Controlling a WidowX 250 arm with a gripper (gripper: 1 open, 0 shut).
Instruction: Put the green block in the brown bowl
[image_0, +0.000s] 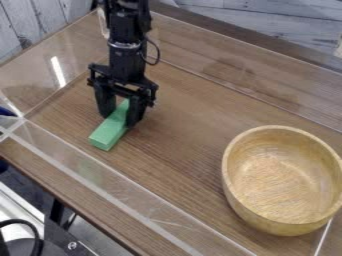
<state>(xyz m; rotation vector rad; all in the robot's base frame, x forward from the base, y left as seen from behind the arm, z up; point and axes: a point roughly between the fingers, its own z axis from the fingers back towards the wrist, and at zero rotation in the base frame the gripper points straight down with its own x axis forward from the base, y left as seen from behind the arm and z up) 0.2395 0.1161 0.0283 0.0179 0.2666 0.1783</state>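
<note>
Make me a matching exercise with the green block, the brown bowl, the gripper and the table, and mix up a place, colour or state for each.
Column one:
1. Green block
2. Brown bowl
3. Gripper
4. Table

Column two:
A. Wooden surface under the whole scene
B. Black, reaching down over one end of a bar
C. Lying flat, partly hidden by dark fingers
D. Round, pale tan, with nothing inside

Right pairs: 1-C, 2-D, 3-B, 4-A
</note>
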